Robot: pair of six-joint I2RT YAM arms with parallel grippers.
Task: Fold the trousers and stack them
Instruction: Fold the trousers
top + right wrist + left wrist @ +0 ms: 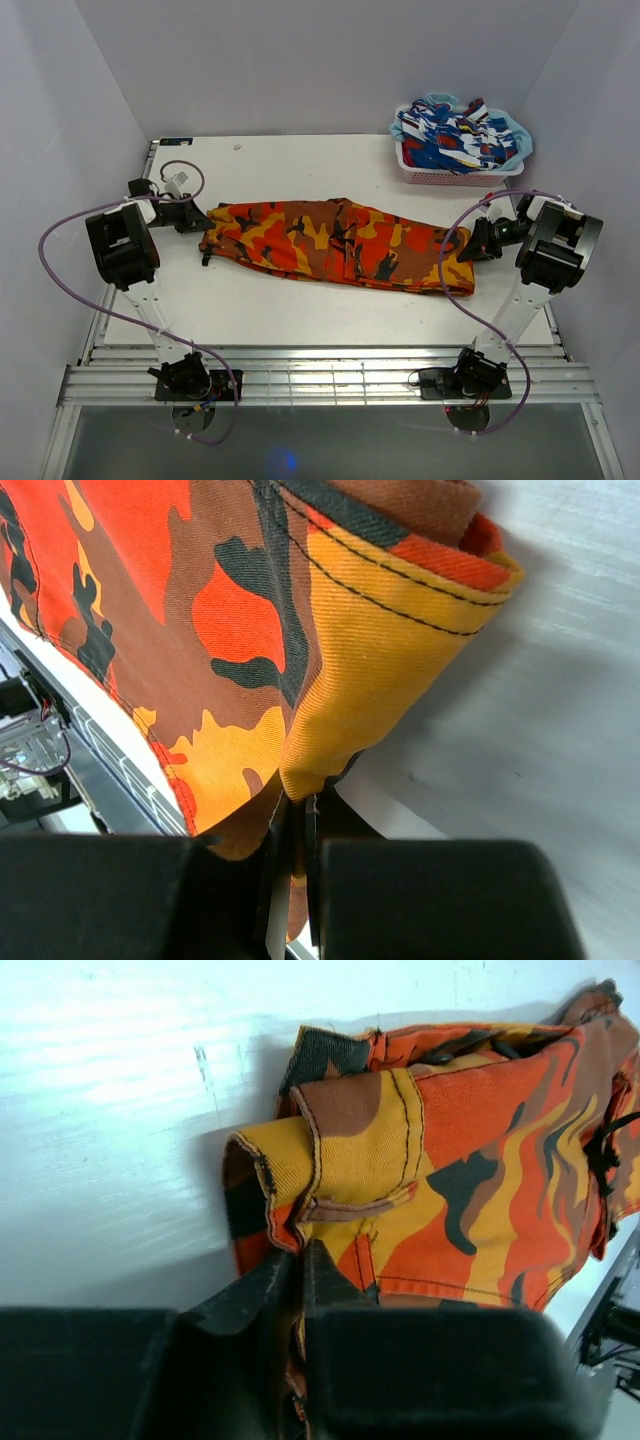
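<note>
The trousers [340, 245], in orange, red and yellow camouflage print, lie folded lengthwise across the middle of the white table [300, 165]. My left gripper [200, 222] is at their left end, the waistband. In the left wrist view it [297, 1255] is just opening on the waistband edge of the trousers [480, 1160], with cloth between the black fingers [330, 1280]. At the right end, the leg hems, sits my right gripper [468, 245]. The right wrist view shows it [300, 805] shut on a yellow fold of the trousers [380, 650].
A pink basket [455, 176] stands at the back right corner, heaped with blue, red and white clothes [455, 135]. Aluminium rails [330, 385] run along the near edge between the arm bases. White walls close in the table on three sides.
</note>
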